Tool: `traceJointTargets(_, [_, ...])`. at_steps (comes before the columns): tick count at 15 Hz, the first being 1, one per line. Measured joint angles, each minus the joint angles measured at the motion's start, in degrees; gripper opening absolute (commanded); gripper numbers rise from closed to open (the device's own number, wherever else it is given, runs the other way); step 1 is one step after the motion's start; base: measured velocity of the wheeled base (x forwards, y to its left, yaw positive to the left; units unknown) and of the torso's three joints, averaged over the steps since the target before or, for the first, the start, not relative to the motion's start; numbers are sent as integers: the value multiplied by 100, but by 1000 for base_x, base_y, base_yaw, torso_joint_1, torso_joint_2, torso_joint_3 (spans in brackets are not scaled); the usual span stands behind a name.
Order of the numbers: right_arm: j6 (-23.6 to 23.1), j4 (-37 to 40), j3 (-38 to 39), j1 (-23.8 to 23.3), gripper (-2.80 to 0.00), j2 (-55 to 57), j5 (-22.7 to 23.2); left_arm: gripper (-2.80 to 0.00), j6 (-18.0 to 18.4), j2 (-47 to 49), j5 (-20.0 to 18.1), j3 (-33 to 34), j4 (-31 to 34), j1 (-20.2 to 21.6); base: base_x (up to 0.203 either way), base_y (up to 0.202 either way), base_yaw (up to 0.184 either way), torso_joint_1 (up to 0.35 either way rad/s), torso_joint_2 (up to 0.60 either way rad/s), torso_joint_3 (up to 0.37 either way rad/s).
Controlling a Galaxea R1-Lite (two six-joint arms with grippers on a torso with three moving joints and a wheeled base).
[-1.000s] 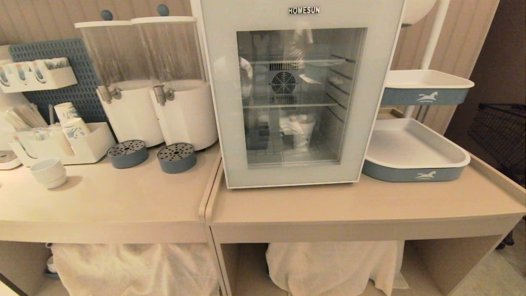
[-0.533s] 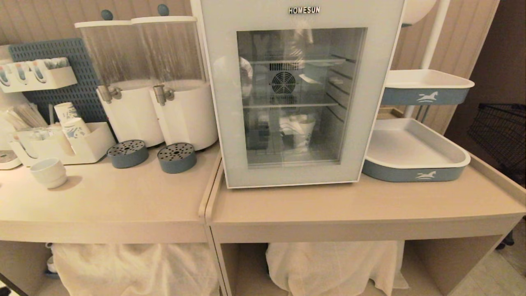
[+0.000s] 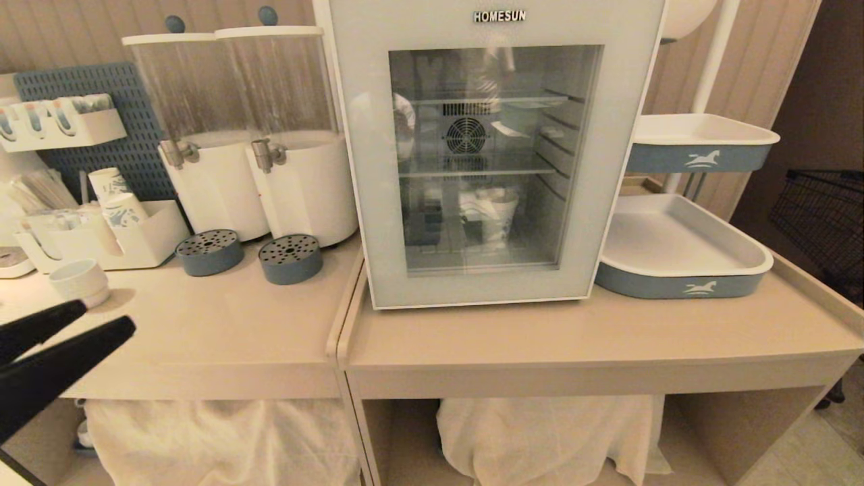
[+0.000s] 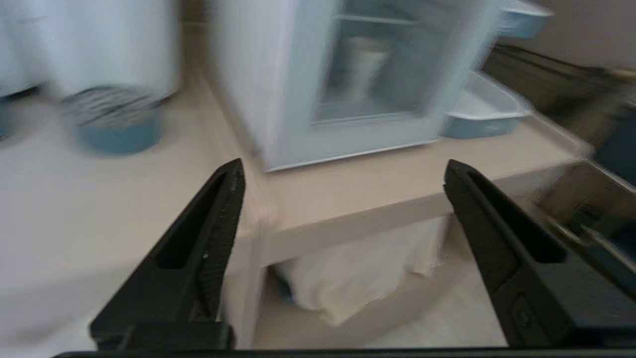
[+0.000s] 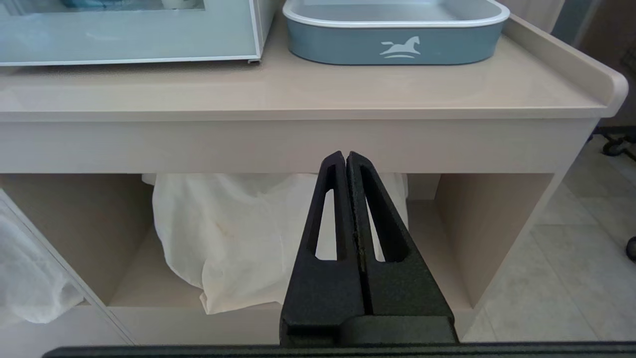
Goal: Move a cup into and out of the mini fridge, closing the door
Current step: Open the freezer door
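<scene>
I see the fridge (image 3: 496, 152) standing at the back of the right counter (image 3: 580, 337), its near left corner just beside the seam where the two counters meet, and its door (image 3: 378, 202) sits flush and closed. Through the glass a cup (image 3: 498, 214) stands upright on the lowest shelf, roughly mid-width; I cannot make out its logo, so I only take it to be the task's cup. With the cup inside and the door shut, I judge that the door must be opened first. My left gripper (image 3: 101, 320) hangs over the front left corner of the left counter, well apart from the fridge, with its fingers (image 4: 218, 209) spread wide and nothing between them; the left wrist view looks across the seam at the door, which suggests I am lining up to reach its frame. I cannot see a handle slot from here, so I cannot say which edge to pull. My right gripper (image 5: 346, 156) is parked low in front of the right counter's front edge, fingers pressed together and empty, below the tray (image 5: 395, 37) that sits by the fridge's right side. A mug (image 3: 79, 282) rests near the left gripper, so I would swing clear of it.
</scene>
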Motion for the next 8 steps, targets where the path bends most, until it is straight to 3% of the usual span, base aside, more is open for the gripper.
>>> traceJointTargets(2, [-2,6,0,0,-280,0,-2,0,-17,475,-917,-335,-87,538,0,0,0,0,0,0])
traceJointTargets(4, [-7,6,0,0,-280,0,-2,0,1,921,-2045,-628,-206,1381,0,0,0,0,0,0])
traceJointTargets(6, [-9,7,0,0,-280,0,-2,0,91,1493,-3331,-794,-634,2278,0,0,0,0,0,0])
traceJointTargets(8, [-9,11,0,0,-280,0,-2,0,231,2250,-4547,-883,-1331,2866,0,0,0,0,0,0])
